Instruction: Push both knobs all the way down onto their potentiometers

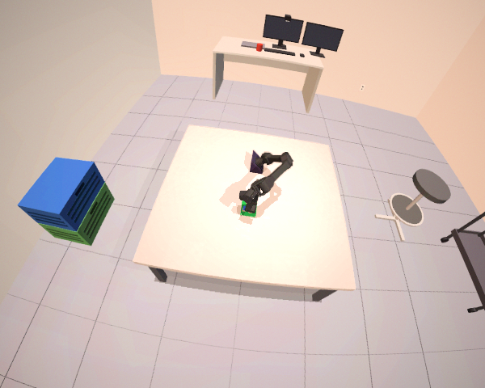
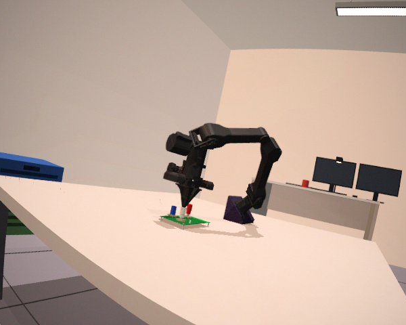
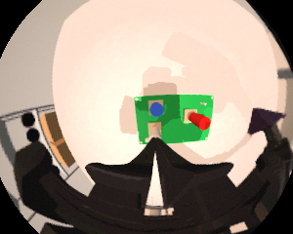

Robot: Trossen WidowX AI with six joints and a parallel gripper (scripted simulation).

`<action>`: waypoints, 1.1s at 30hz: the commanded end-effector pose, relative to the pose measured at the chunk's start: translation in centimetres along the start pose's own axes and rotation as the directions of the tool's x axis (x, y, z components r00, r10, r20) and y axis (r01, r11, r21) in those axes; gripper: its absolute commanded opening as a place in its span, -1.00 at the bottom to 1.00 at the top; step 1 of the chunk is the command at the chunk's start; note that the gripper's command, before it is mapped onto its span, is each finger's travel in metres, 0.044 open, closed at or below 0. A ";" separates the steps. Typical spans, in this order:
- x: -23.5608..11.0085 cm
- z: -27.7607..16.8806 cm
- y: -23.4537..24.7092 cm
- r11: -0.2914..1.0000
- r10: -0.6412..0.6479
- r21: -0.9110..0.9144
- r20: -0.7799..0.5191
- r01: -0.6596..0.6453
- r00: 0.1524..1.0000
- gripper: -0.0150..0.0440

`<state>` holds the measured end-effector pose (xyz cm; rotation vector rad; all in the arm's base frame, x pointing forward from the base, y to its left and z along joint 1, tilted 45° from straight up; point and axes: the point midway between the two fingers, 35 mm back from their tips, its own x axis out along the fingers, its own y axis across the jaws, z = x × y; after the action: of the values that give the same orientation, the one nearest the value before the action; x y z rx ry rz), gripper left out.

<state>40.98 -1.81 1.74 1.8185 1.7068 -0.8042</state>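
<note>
A matt green board (image 2: 193, 220) with smooth, plastic-looking blue knob (image 2: 173, 210) and red knob (image 2: 189, 208) sits on a pale, smooth, matt surface (image 2: 266, 265); the dark claw (image 2: 185, 204) above looks like dull plastic.
</note>
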 end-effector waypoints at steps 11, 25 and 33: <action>2.9 -0.5 0.2 0.999 -0.040 -0.032 -0.005 0.040 0.999 -0.49; 1.0 -0.5 0.4 0.999 -0.040 -0.031 -0.004 0.040 0.999 -0.49; -0.3 -0.5 0.4 0.999 -0.040 -0.031 -0.003 0.040 0.999 -0.49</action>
<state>41.23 -2.06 2.45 1.7869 1.7308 -0.7977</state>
